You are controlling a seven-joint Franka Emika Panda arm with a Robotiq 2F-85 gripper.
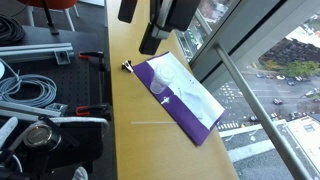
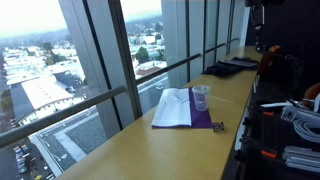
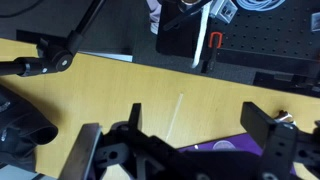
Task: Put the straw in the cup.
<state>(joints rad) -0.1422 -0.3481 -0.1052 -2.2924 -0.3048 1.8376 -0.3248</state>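
Note:
The thin pale straw (image 1: 150, 122) lies flat on the wooden table, just beside the edge of the purple cloth (image 1: 190, 120). In the wrist view the straw (image 3: 176, 116) lies between my fingers, far below them. The small clear cup (image 1: 158, 88) stands upright on the cloth; it also shows in an exterior view (image 2: 200, 97), and its rim shows in the wrist view (image 3: 223, 146). My gripper (image 1: 155, 35) hangs high above the table, over the straw beside the cloth. Its jaws (image 3: 195, 118) are open and empty.
A white sheet (image 1: 190, 92) lies on the purple cloth. A small black-and-white clip (image 1: 128, 66) sits at the cloth's far corner. A black perforated bench with cables and clamps (image 1: 40, 90) borders one side of the table, and window frames (image 1: 235, 80) border the opposite side.

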